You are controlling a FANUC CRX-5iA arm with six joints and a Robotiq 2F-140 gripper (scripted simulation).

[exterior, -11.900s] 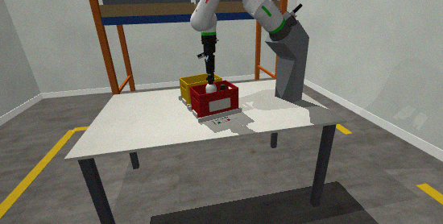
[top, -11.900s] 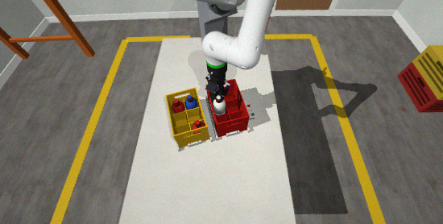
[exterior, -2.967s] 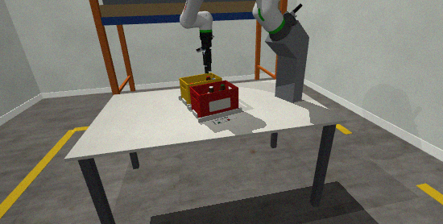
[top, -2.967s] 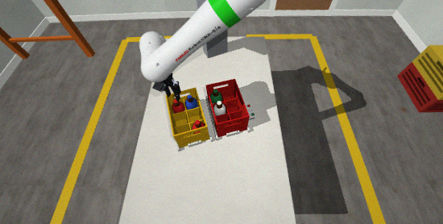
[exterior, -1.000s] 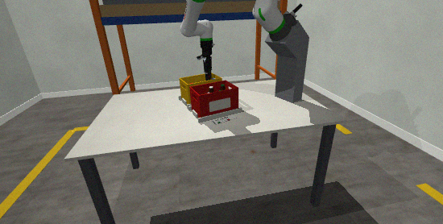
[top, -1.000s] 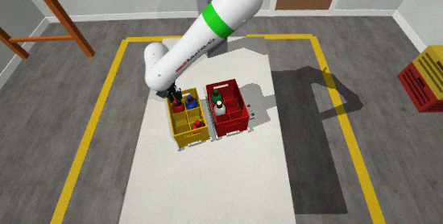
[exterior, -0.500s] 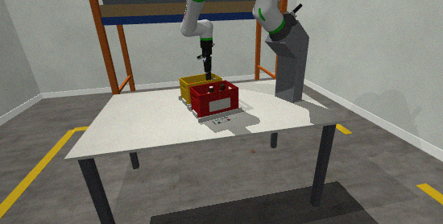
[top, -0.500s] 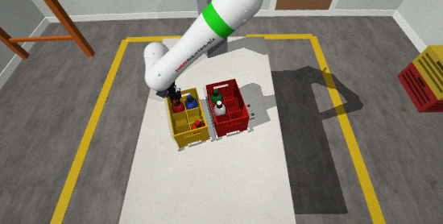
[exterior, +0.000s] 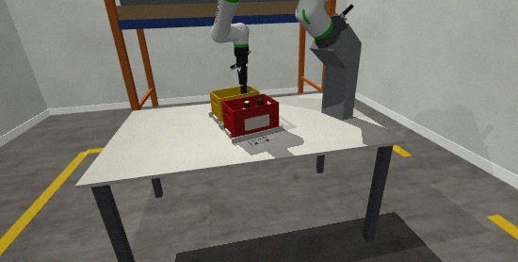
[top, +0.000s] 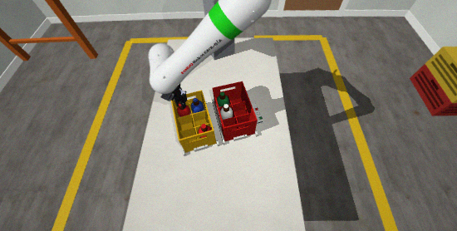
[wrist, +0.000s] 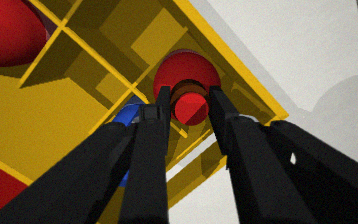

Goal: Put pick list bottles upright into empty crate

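Note:
My gripper (top: 181,101) (exterior: 243,90) (wrist: 189,100) points down over a back corner of the yellow crate (top: 195,143) (exterior: 216,106) and is shut on the neck of a red bottle (top: 183,110) (wrist: 186,70), just under its red cap. That bottle is upright in its compartment. A blue bottle (top: 197,106) (wrist: 126,117) stands beside it. Another red bottle (top: 203,130) (wrist: 10,35) is in the front right compartment. The red crate (top: 238,130) (exterior: 228,122) holds a green bottle (top: 223,99) (exterior: 260,101) and a white bottle (top: 226,112) (exterior: 247,105). The pick list (top: 259,115) is too small to read.
The two crates stand close together, with a narrow gap between them, on the white table (top: 216,189) (exterior: 141,144). The arm's pedestal (exterior: 340,78) is at the table's back edge. More crates (top: 434,83) are on the floor at the far right.

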